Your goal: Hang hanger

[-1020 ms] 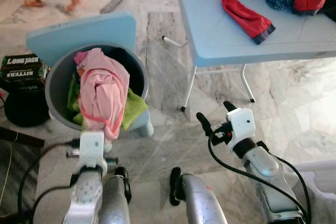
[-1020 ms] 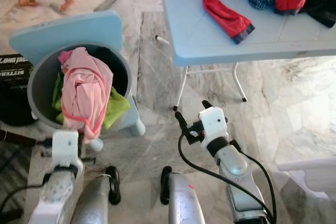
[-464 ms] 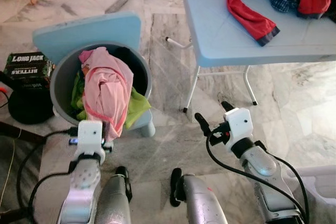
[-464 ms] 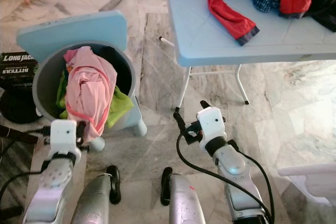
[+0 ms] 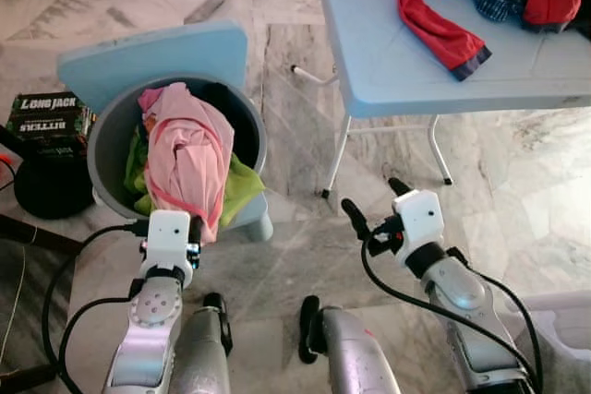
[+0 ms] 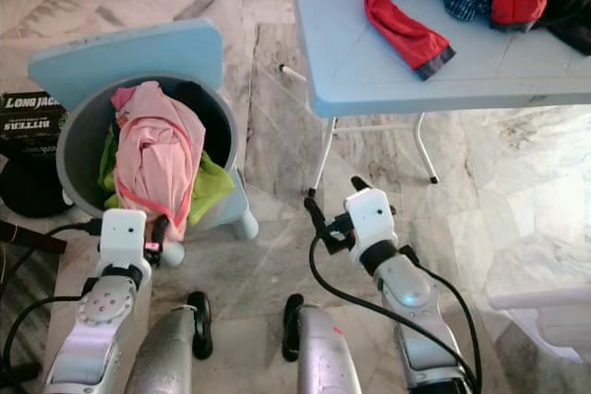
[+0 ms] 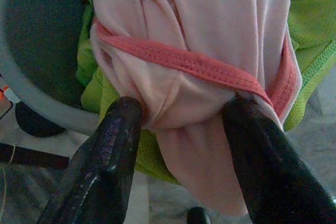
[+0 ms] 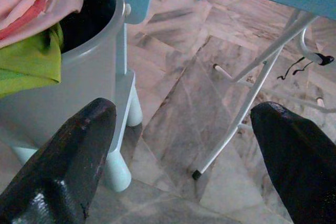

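No hanger can be made out. A pink garment (image 5: 189,159) with a red hem drapes over the rim of a grey bin (image 5: 103,140), on top of a green garment (image 5: 238,186). My left gripper (image 7: 181,108) is at the bin's near rim. It is open, one black finger on either side of the hanging pink fold (image 7: 199,51). My right gripper (image 5: 373,196) is open and empty, low above the marble floor in front of the table's legs (image 8: 247,93).
A light-blue folding table (image 5: 397,62) at the upper right carries red (image 5: 443,16) and dark clothes. A light-blue panel (image 5: 152,53) stands behind the bin. A black box (image 5: 46,117) and a black round object (image 5: 42,193) lie at the left.
My left gripper has moved forward and rightward up to the pink garment's hanging fold. A person's feet have left the top left. The right arm has hardly moved.
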Controlling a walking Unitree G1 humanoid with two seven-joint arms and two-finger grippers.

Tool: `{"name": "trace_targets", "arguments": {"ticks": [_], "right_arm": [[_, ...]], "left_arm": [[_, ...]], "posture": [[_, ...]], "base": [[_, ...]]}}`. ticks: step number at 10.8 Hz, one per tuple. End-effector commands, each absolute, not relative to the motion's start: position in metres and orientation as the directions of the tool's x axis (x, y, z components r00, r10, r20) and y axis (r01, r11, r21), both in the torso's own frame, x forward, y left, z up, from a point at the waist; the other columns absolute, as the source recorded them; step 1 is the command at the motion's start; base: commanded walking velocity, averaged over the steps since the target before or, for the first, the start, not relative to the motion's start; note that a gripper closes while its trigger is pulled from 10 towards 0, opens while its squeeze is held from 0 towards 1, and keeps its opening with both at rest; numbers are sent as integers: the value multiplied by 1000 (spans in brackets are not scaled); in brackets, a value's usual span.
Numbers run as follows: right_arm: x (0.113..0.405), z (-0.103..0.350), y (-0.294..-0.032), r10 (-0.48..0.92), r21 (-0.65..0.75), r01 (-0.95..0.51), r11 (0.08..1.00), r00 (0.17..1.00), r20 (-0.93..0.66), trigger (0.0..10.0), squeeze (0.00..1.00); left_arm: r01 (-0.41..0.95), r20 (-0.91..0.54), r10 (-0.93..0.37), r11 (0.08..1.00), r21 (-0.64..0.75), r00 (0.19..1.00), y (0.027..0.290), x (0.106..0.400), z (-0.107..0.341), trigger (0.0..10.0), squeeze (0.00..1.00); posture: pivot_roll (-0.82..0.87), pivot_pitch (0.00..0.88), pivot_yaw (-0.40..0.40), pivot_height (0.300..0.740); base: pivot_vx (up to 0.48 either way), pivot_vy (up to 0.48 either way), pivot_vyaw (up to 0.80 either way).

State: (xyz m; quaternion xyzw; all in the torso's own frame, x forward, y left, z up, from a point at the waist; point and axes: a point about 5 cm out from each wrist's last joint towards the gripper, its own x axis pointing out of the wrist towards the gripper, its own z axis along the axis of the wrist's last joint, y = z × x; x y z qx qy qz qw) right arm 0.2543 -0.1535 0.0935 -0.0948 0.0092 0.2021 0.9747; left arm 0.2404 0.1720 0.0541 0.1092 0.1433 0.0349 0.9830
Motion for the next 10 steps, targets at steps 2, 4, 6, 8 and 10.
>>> {"name": "trace_targets", "arguments": {"ticks": [2,4,6,8,10], "right_arm": [[250,86,-156,384,-180,-393,902,919,-84,10000,0],[249,86,-155,383,-177,-393,902,920,-85,10000,0],[249,86,-156,380,-178,-389,904,921,-85,10000,0],[249,86,-157,376,-178,-385,905,923,-85,10000,0],[248,85,-156,378,-175,-388,905,922,-87,10000,0]], "left_arm": [[3,-349,78,974,226,934,172,235,39,10000,0],[-5,-324,83,972,234,943,178,241,39,1961,0],[-20,-298,95,970,243,950,182,253,43,10000,0],[-16,-270,89,966,259,959,180,255,48,10000,0],[-17,-238,94,952,307,967,178,252,50,10000,0]], "posture": [[-60,294,-99,740],[-63,295,-99,740],[-66,294,-100,740],[-70,293,-96,740],[-66,292,-97,740]], "base": [[0,0,0],[0,0,0],[0,0,0],[0,0,0],[0,0,0]]}}
